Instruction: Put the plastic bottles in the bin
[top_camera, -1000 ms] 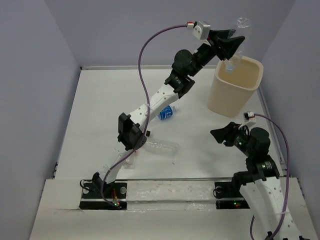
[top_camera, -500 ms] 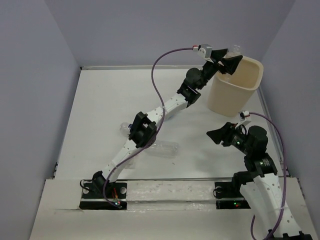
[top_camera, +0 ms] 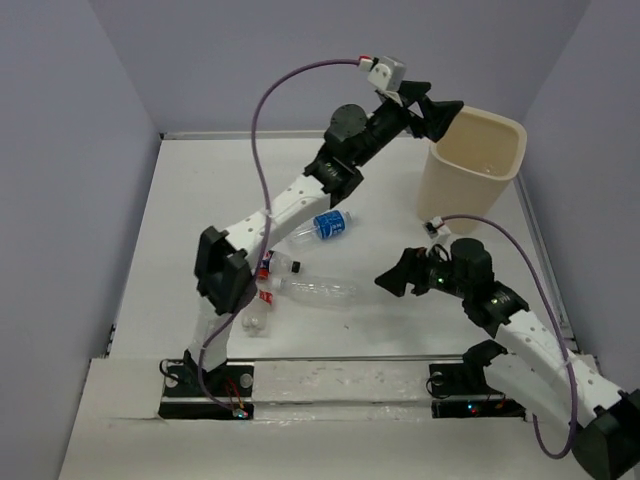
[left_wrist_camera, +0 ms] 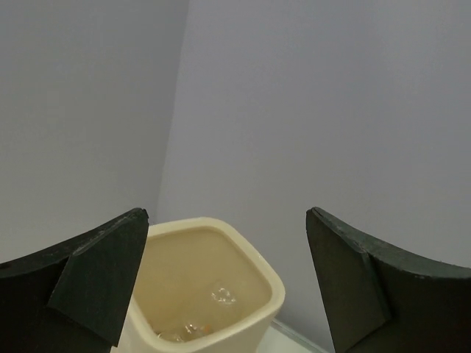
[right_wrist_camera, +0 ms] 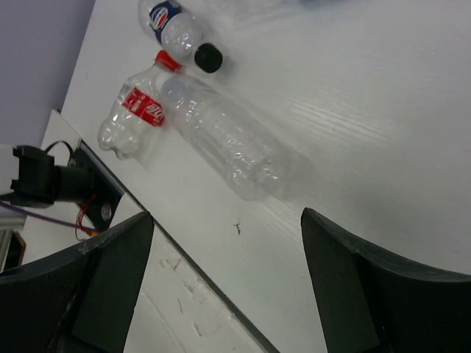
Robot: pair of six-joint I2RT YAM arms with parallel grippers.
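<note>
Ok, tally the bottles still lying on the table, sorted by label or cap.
blue-label bottle: 1
red-label bottle: 1
black-capped bottle: 1
unlabelled clear bottle: 1
Total: 4

Soft, even light; all 3 views bright for me.
Wrist cams: left fingers (left_wrist_camera: 96,279) & right fingers (right_wrist_camera: 110,283) dark, soft-edged up close; past right fingers, clear bottle (right_wrist_camera: 235,147) throws faint shadow on table (right_wrist_camera: 383,95).
</note>
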